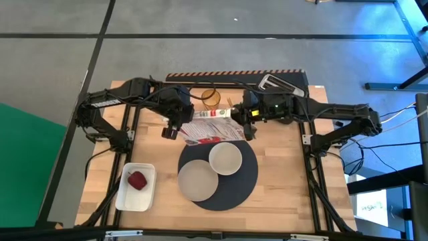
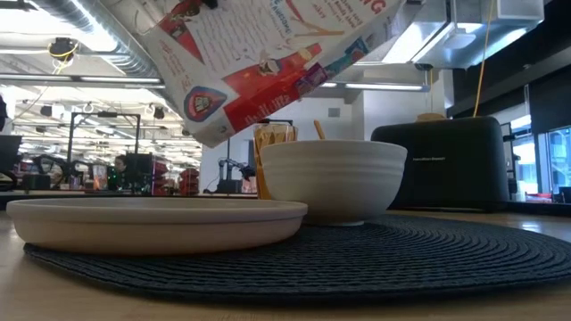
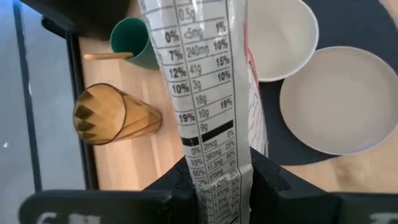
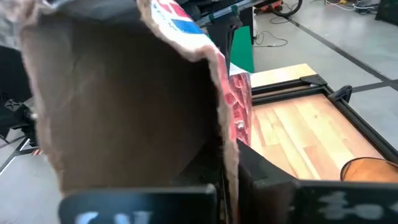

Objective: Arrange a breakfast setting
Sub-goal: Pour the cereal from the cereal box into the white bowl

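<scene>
- My left gripper (image 1: pixel 175 128) and my right gripper (image 1: pixel 249 124) share a cereal box (image 1: pixel 210 126), held in the air above the back part of the surface (image 1: pixel 287 194), one gripper at each end.
- In the left wrist view my left gripper (image 3: pixel 221 180) is clamped narrow on the box's (image 3: pixel 202 93) nutrition-label panel, a finger on each face.
- In the right wrist view my right gripper (image 4: pixel 227 180) is pinched on the edge of a torn brown cardboard flap (image 4: pixel 124 93) at the box's open end.
- The relation that counts: the box's long axis runs side to side between my two grippers, and the small white bowl (image 1: pixel 225 158) lies just forward of it, toward the front edge. From the low view the box (image 2: pixel 268 62) hangs tilted above and behind the bowl (image 2: pixel 332 178), not over its mouth.
- I judge the coming move to be my right gripper letting go of the open end and drawing away to the right, while my left keeps holding the box. The right gripper, holding that end, looks the nearer of the two.
- The bowl stands upright on the round dark grey mat (image 1: pixel 234 191), touching or nearly touching the flat white plate (image 1: pixel 198 181), which also rests on the mat.
- The amber tumbler (image 1: pixel 210 98) sits behind the box near the back edge; in the left wrist view it (image 3: pixel 109 115) is ribbed and see-through.
- Beside it stands a green cup (image 3: pixel 134 42) with a stick-like handle across its mouth.
- The black toaster (image 2: pixel 442 160) stands at the back, and a white tray (image 1: pixel 136 187) with a red item is at the front left.
</scene>
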### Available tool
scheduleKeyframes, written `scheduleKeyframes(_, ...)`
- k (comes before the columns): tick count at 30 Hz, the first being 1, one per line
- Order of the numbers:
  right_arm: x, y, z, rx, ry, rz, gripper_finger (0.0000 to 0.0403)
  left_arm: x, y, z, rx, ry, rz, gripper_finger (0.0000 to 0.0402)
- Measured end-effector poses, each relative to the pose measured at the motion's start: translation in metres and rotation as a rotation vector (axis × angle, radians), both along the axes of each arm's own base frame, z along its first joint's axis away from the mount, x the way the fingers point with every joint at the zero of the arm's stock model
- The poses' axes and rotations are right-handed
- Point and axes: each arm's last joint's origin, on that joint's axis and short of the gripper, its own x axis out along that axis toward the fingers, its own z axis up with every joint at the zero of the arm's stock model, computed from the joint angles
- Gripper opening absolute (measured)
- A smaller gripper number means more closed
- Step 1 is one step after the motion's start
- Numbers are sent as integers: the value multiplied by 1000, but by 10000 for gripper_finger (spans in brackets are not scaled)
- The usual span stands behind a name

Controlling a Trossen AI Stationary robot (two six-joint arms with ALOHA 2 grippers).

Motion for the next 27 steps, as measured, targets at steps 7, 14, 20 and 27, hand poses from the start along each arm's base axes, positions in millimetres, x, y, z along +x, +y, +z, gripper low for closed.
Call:
scheduleKeyframes(7,-17,-1,14,-34,-43,-76,46,-1,-1,-1,-3,13,12,16)
scheduleKeyframes(14,-66,-1,43,-72,-120,-146,147,-5,-2,-3,-36,55,47,2)
scheduleKeyframes(20,-88,1,54,-64,-157,-139,252,-4,-3,-3,-26,46,52,1)
scheduleKeyframes(27,-58,1,33,4,-49,-99,342,0,-1,0,12,-1,73,1)
